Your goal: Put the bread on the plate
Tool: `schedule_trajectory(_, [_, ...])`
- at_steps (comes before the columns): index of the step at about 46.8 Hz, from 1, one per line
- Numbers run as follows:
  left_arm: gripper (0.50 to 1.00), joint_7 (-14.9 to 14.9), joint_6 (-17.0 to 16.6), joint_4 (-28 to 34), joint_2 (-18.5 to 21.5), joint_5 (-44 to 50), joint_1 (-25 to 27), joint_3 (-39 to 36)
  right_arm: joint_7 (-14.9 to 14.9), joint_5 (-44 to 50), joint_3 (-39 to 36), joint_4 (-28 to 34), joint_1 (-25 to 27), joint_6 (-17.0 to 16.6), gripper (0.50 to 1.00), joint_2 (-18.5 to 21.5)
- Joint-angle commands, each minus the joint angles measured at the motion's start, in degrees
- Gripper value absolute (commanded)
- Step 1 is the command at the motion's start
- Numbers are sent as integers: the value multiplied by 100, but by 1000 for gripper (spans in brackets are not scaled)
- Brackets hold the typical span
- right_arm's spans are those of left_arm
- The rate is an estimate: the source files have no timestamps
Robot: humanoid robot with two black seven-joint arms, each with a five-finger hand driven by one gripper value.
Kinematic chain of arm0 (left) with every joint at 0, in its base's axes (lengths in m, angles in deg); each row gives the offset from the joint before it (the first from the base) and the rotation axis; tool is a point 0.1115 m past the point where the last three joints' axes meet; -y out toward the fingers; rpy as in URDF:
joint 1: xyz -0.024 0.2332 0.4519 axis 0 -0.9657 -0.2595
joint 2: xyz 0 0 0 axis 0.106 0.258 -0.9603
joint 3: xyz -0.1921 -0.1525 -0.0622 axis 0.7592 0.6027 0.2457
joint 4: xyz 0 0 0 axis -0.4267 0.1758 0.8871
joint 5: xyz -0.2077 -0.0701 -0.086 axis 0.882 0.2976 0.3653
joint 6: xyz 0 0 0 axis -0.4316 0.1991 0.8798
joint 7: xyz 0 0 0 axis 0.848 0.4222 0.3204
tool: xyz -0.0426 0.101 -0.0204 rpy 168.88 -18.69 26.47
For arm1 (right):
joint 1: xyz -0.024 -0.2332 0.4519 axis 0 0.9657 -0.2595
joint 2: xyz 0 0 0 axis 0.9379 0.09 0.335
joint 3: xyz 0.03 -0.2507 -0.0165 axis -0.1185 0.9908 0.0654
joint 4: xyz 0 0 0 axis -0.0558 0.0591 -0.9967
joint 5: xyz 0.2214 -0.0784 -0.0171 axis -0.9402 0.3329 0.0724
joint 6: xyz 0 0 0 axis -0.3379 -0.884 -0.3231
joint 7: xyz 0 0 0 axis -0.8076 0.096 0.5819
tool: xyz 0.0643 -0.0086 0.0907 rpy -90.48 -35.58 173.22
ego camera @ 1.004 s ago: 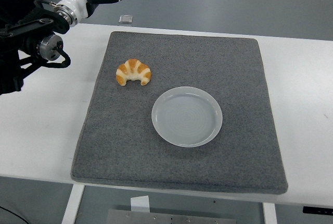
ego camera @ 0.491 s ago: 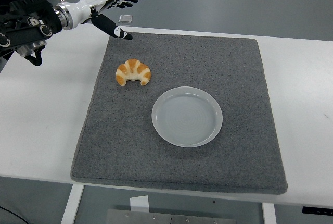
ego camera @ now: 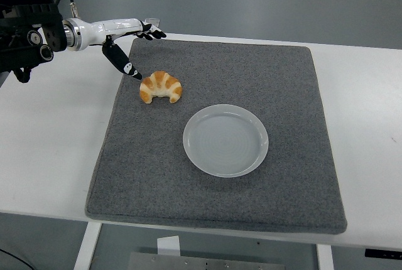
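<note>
A golden croissant [ego camera: 161, 86] lies on the grey mat [ego camera: 217, 132], up and left of a round white plate [ego camera: 225, 140] that holds nothing. My left hand [ego camera: 135, 47] reaches in from the upper left and hovers just left of and above the croissant. It is open: the thumb points down toward the bread's left end and the other fingers stretch out over the mat's far left corner. The hand does not touch the bread. My right arm does not show.
The grey mat covers most of the white table [ego camera: 50, 144]. A small grey square object [ego camera: 152, 21] lies on the floor beyond the table's far edge, partly hidden by my fingers.
My left hand has swung down and toward me from beyond the table's far left corner to just beside the croissant, its thumb dropping toward the bread. Croissant and plate have not moved.
</note>
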Motion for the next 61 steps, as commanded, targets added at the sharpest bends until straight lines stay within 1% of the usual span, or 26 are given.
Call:
schedule_trajectory(1, [990, 90, -1, -17, 4, 263, -21, -8, 0, 0, 0, 0, 0, 0, 952, 0])
schedule_trajectory(5, [990, 160, -36, -8, -4, 448, -99, -8, 0, 0, 0, 0, 0, 0, 952, 0])
schedule_trajectory(11, [988, 292, -89, -8, -22, 475, -258, -8, 0, 0, 0, 0, 0, 0, 952, 0])
schedule_trajectory(14, [988, 310, -106, 1, -48, 475, -346, -8, 0, 0, 0, 0, 0, 0, 952, 0])
schedule_trajectory(22, [988, 354, -343, -17, -119, 466, -469, -8, 0, 0, 0, 0, 0, 0, 954, 0])
schedule_trajectory(26, [986, 389, -466, -69, -329, 466, -565, -8, 0, 0, 0, 0, 0, 0, 952, 0])
schedule_trajectory(30, [986, 406, -607, -87, -435, 457, -592, -17, 0, 0, 0, 0, 0, 0, 952, 0])
schedule_trajectory(34, [986, 415, -642, -166, -558, 457, -601, -34, 0, 0, 0, 0, 0, 0, 952, 0])
schedule_trajectory(38, [986, 442, -765, -315, -725, 457, -688, -70, 0, 0, 0, 0, 0, 0, 952, 0])
schedule_trajectory(41, [986, 442, -844, -412, -804, 457, -724, -70, 0, 0, 0, 0, 0, 0, 952, 0])
schedule_trajectory(51, [984, 442, -915, -597, -997, 449, -812, -114, 0, 0, 0, 0, 0, 0, 952, 0])
schedule_trajectory(61, [984, 547, -1170, -614, -1279, 449, -935, -114, 0, 0, 0, 0, 0, 0, 954, 0])
